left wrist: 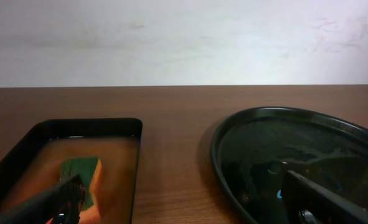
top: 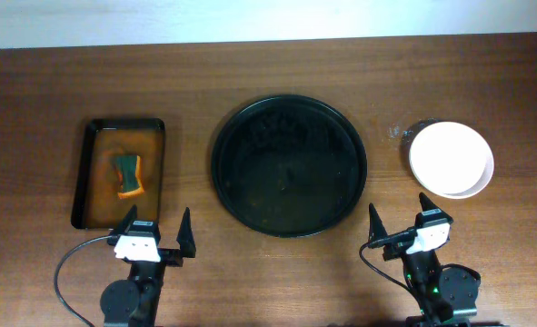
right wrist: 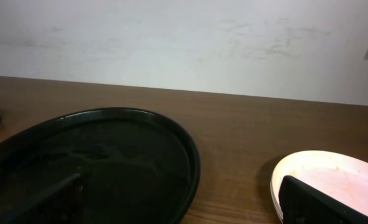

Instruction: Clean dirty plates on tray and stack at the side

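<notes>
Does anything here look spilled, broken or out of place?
Little stands out. The large round black tray is empty but looks wet-streaked, and faint specks mark the wooden table just left of the white plate. The green-and-orange sponge lies on the brown bottom of the rectangular dark tray.

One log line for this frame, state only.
round tray: no plates | plate: right of it | sponge: in rectangular tray | left gripper: open, empty | right gripper: open, empty
</notes>
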